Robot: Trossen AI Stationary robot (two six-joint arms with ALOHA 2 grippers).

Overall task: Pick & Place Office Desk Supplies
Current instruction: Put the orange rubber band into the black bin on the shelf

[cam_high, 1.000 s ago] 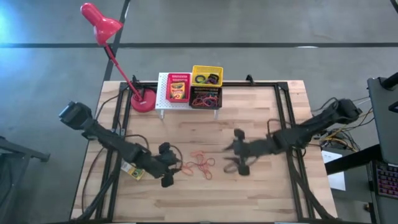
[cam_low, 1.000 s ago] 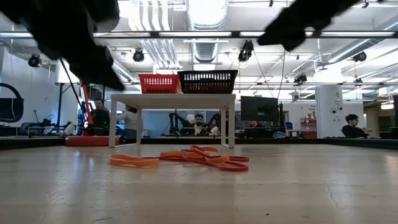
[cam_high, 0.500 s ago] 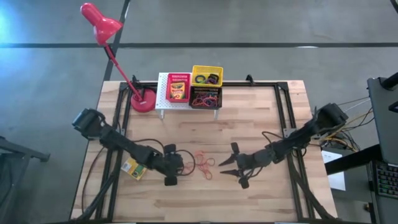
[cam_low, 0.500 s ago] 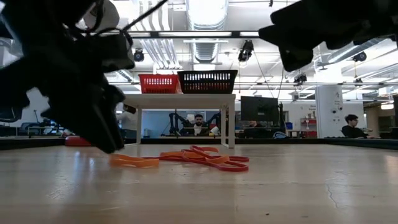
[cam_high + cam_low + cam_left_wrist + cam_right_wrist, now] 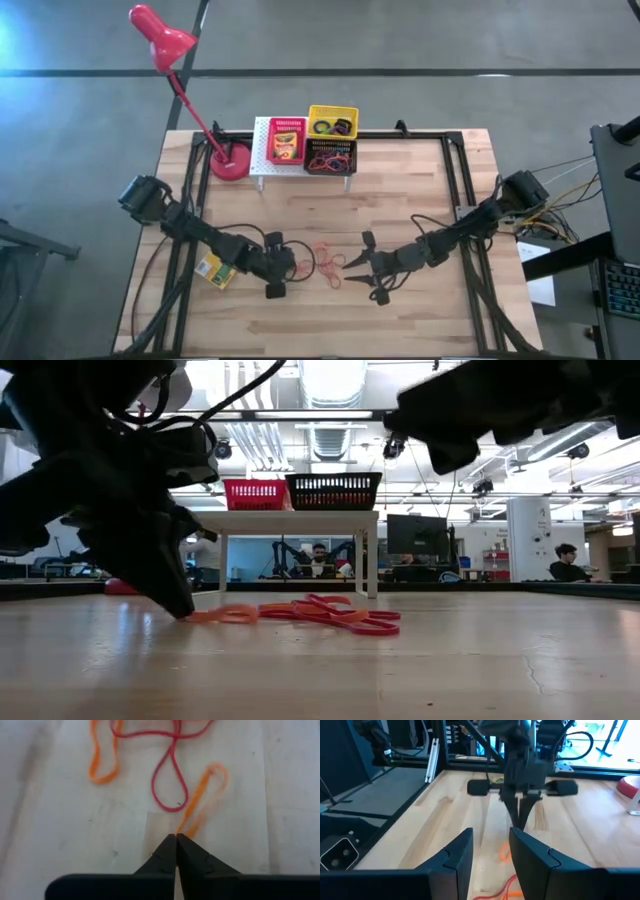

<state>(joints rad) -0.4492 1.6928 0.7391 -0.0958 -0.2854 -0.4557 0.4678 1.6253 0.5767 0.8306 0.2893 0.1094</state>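
The left gripper (image 5: 176, 840) had its fingers pinched together on the near end of a thin orange rubber band (image 5: 200, 800), a narrow loop whose long axis ran straight away from the fingertips at the left edge of the tangle of orange-red rubber bands (image 5: 325, 262) mid-table. The right gripper (image 5: 362, 268) hovered just right of the tangle, fingers parted and empty, bare wood all round. On the white perforated rack (image 5: 262, 160), the red basket (image 5: 287, 140) held a red-and-yellow crayon box, the yellow basket (image 5: 332, 122) seemingly coloured rings, the black basket (image 5: 330, 158) mixed small items.
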